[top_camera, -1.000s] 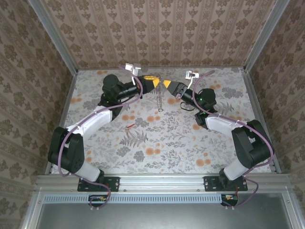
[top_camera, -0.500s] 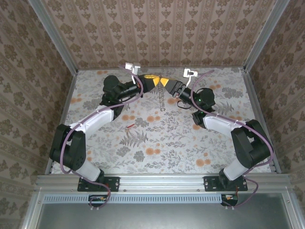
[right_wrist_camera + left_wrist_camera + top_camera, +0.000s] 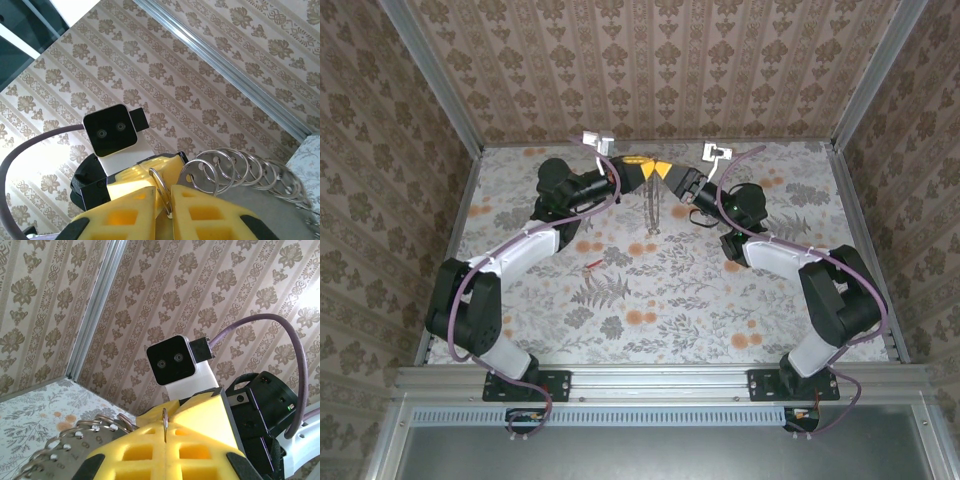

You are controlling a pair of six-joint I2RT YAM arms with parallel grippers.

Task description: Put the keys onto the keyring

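Note:
The keyring [image 3: 653, 205] hangs in the air at the back of the table, a thin metal hoop [image 3: 164, 419] with a fringe of small rings and metal tags [image 3: 235, 165]. My left gripper [image 3: 643, 169] is shut on its wire, which stands edge-on between the yellow pads [image 3: 200, 440]. From the other side my right gripper [image 3: 666, 173] meets it tip to tip. Its pads [image 3: 200, 205] are closed in on the same wire [image 3: 159, 181]. A tiny key with a red head [image 3: 591, 265] lies on the floral floor, nearer than both grippers and apart from them.
Patterned walls enclose the table on three sides, with a metal rail [image 3: 440, 95] at each corner. The back wall stands just behind the grippers. Purple cables [image 3: 610, 185] loop along both arms. Each wrist view looks straight at the other arm's camera block [image 3: 172, 360].
My right gripper has slid left to meet the left one and narrowed its jaws around the ring's wire. The left gripper kept its grip; the hanging fringe shifted slightly left.

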